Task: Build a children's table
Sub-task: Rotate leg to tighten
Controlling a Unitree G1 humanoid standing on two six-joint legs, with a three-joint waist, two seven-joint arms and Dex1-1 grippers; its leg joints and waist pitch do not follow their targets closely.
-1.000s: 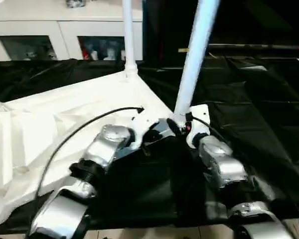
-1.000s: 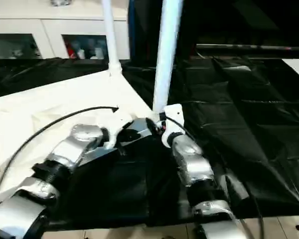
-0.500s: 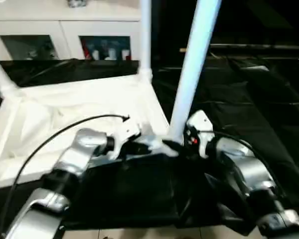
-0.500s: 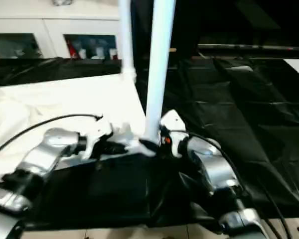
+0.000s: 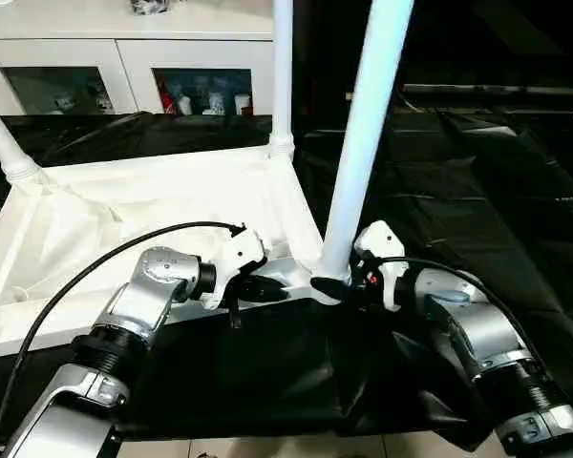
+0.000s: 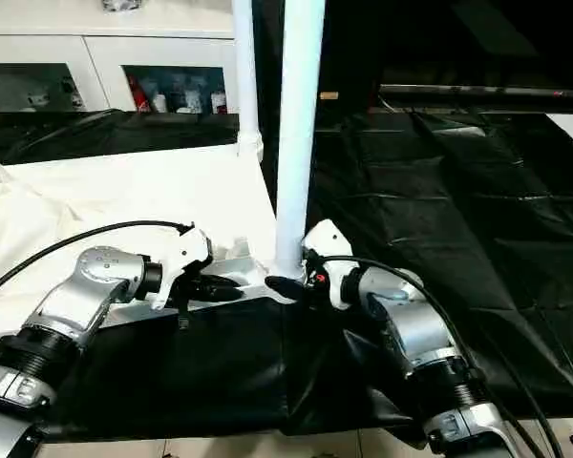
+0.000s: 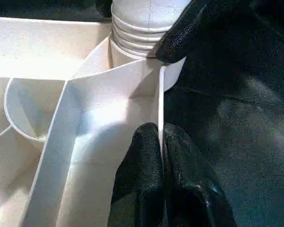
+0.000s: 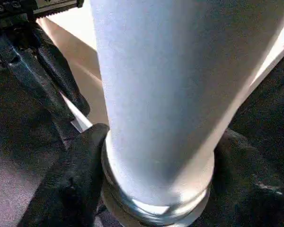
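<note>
Three legs now show standing up from the upturned tabletop [image 5: 153, 205], which lies ribs-up on the black sheet [image 5: 477, 191] in front of the white cabinet [image 5: 124, 57]; a second ago we saw two, and the tabletop sat skewed to us. It has since swung round so its near rim runs roughly across our view, and the far-left leg [image 5: 2, 143] has come into frame. Our read: three sockets filled, the fourth corner is out of frame, so we can't call the build done. Left gripper [image 7: 161, 142] is clenched on the thin near rim wall, fingers [image 7: 144, 170] pinching it from both sides, just beside the corner socket. Right gripper [image 5: 329, 286] wraps the base of the near leg [image 5: 363, 143] at its ringed collar; its fingers [image 8: 80, 179] sit either side of the collar, touching it, grasping the leg rather than released. The near leg's long axis runs close to vertical, leaning slightly to our right at the top, foot end pointing up. The far leg [image 5: 283, 72] stands upright in the back corner socket. Judgement: the near leg looks seated in its socket.
</note>
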